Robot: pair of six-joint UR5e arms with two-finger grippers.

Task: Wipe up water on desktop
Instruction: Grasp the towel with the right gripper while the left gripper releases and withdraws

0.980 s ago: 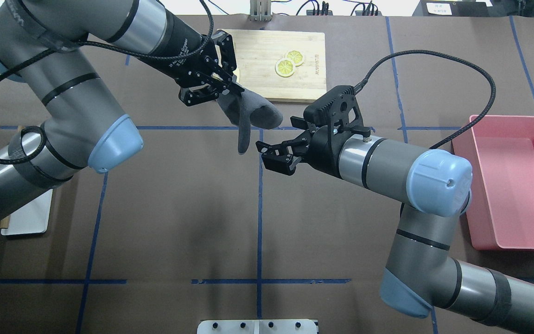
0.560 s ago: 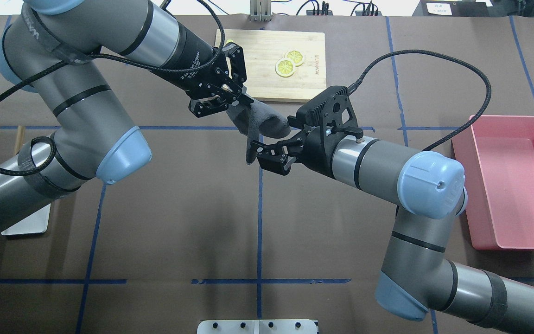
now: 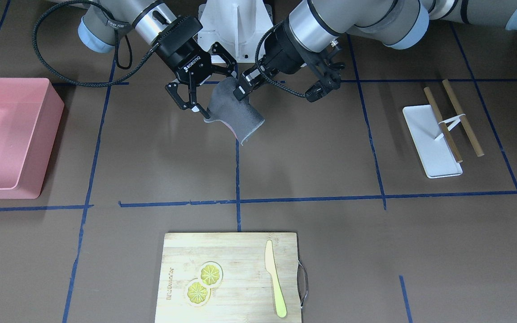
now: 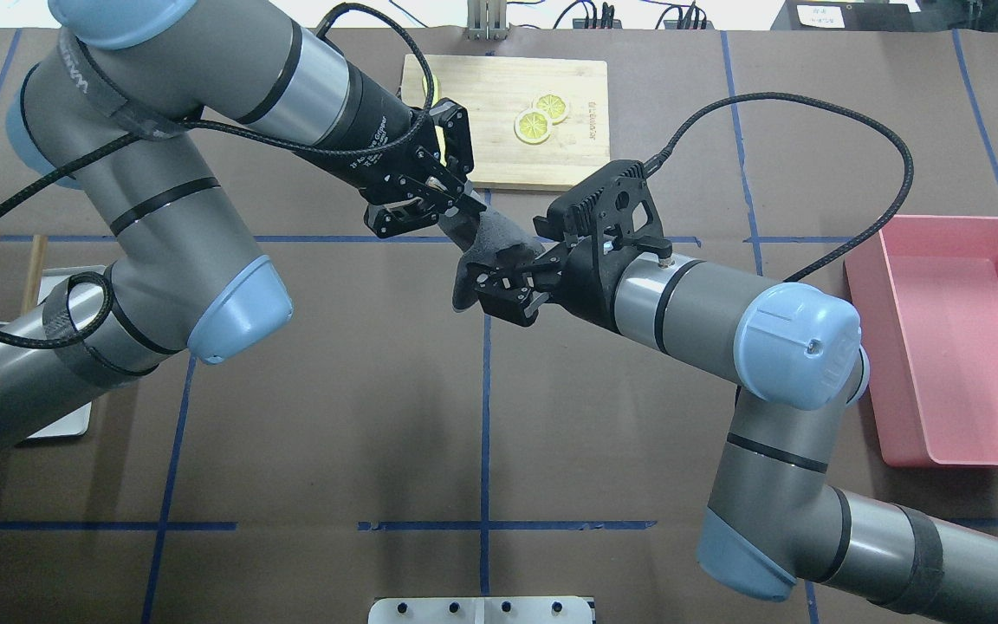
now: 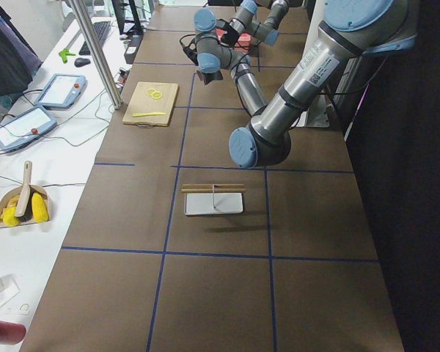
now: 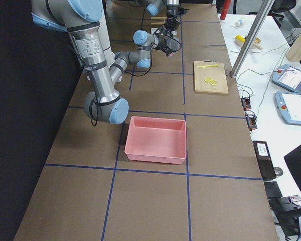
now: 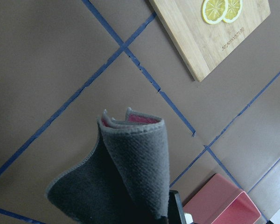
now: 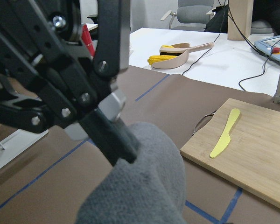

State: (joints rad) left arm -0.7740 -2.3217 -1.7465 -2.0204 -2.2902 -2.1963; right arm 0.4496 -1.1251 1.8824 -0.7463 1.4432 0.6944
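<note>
Likely step: cloth hand-over, no wiping yet | left gripper (image 4: 463, 201) clamped grey cloth (image 4: 497, 241) aloft, just robot-side of cutting board (image 4: 508, 130) | right gripper (image 4: 506, 290) spread around cloth | desktop (image 4: 334, 416) lay beneath board | next: right should close.

The left arm (image 4: 161, 199) comes in from the left with its elbow bent and its forearm angled toward the middle of the bench (image 4: 334, 390). The left gripper (image 4: 463, 201) has its fingers pinched together on the upper edge of a grey cloth (image 4: 499, 238). The right arm (image 4: 724, 321) comes in from the right with its forearm nearly level, and the right gripper (image 4: 486, 290) faces the left one, its fingers spread apart on either side of the hanging cloth.
</note>
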